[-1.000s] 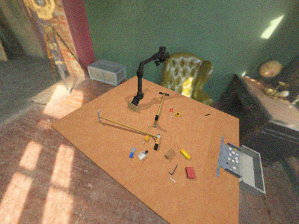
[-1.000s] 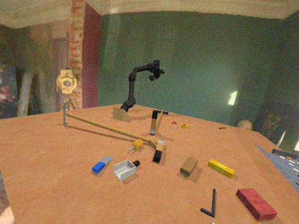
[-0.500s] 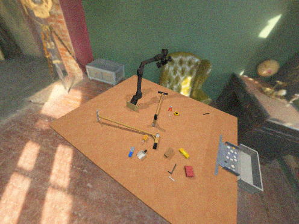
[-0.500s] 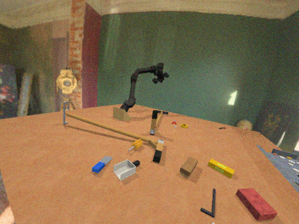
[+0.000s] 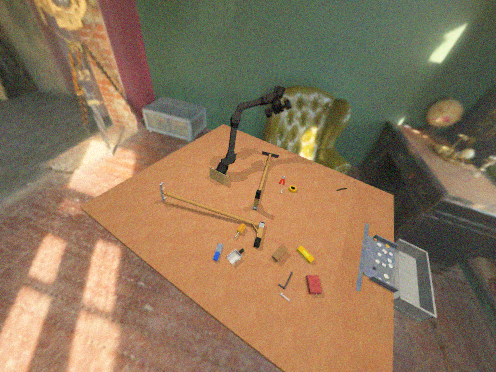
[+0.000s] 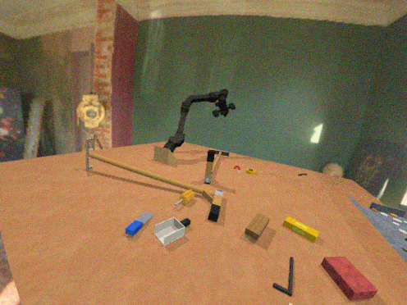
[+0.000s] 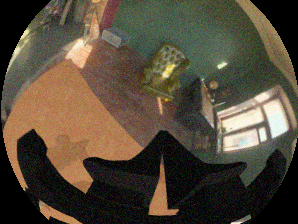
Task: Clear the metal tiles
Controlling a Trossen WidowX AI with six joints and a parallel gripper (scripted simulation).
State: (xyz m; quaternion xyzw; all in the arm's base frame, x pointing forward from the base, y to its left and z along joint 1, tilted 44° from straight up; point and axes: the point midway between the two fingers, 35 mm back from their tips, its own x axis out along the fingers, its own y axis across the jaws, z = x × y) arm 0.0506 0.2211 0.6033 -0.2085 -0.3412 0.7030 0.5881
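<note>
The steel bench plate is at the table's far right, with several pale tiles on it. The grey catch box adjoins its outer end; no tiles can be made out inside. Two long wooden-shafted tools lie on the table: one with an upright grey metal head, one with a black crossbar head. Which is the scraper I cannot tell for certain. My gripper is shut and empty, high above the table's back edge, touching neither tool.
A blue-handled tool, small grey scoop, orange tool, brown block, yellow bar, black angled key and red block lie in front. Red pliers and yellow tape lie behind.
</note>
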